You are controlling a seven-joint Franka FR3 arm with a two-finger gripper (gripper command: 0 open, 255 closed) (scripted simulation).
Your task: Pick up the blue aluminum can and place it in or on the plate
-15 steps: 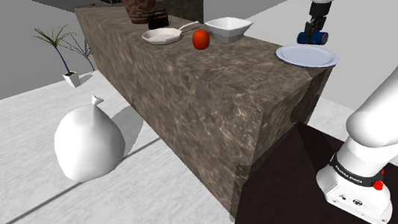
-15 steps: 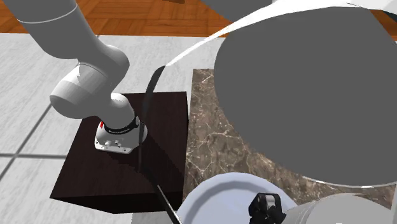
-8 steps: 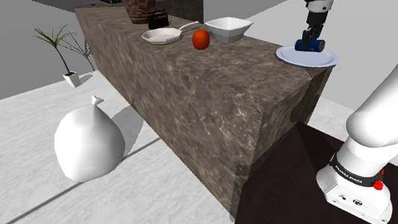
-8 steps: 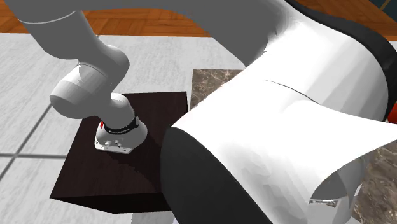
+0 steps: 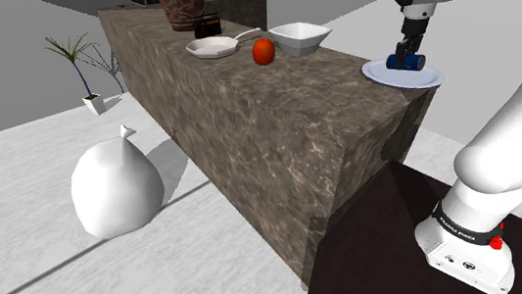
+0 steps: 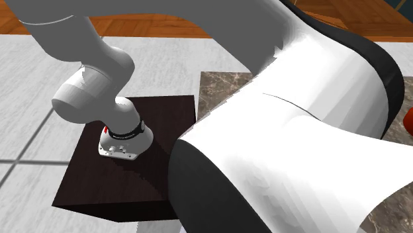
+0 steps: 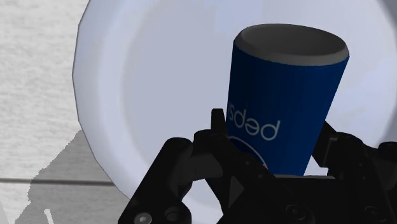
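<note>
the gripper (image 5: 406, 54) is closed on the blue can (image 5: 407, 60), and in the wrist view the two black fingers (image 7: 219, 127) press on the can (image 7: 289, 95) from both sides, near the end that is closer to the hand. this low grip leaves the free grey end of the can tilted up toward the wrist camera, not down toward the white plate (image 7: 159, 76). the can is over the inner part of the plate, not over its rim, so it should not roll off when the fingers let go. in the shoulder view the plate (image 5: 380, 75) lies at the near end of the stone-patterned counter (image 5: 276, 120), just beside the corner, and the can is very low on it; whether it already touches the plate or hangs just above it cannot be told. the carrying part of the task looks nearly done, and the step in hand is probably the setting down and the release. the next move asks for a gentle opening and a straight lift of the hand, because the can is smooth and round and may tip or roll if a finger drags on it. the white bowl (image 5: 300, 37) and the orange-red ball (image 5: 263, 51) are well apart from the plate, farther along the counter, so they should not disturb the release.
</note>
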